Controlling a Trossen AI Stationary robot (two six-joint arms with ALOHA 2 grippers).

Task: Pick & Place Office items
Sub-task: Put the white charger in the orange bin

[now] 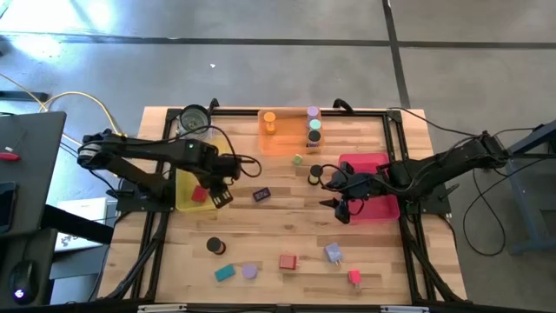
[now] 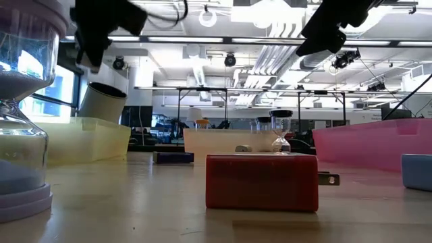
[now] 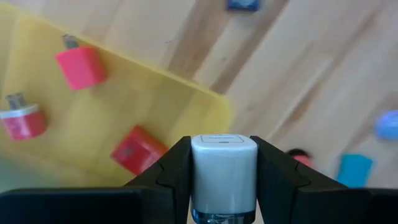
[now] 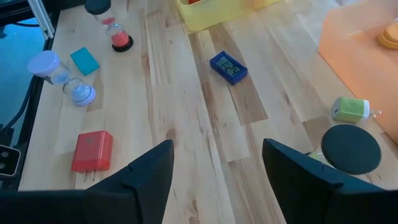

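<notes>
red block (image 2: 262, 182) front ctr, yellow tray (image 2: 88, 140) left, pink tray (image 2: 368, 143) right

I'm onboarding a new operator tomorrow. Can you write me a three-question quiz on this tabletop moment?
1. True or false: the left gripper is shut on a white block.
2. Which tray does the left gripper hang over? A) pink tray B) orange tray C) yellow tray
3. Fill in: the right gripper is ____ and holds nothing.

Key: 1 true; 2 C, at the yellow tray's edge, with red blocks already inside; 3 open, above bare table near a black-capped cylinder.
</notes>
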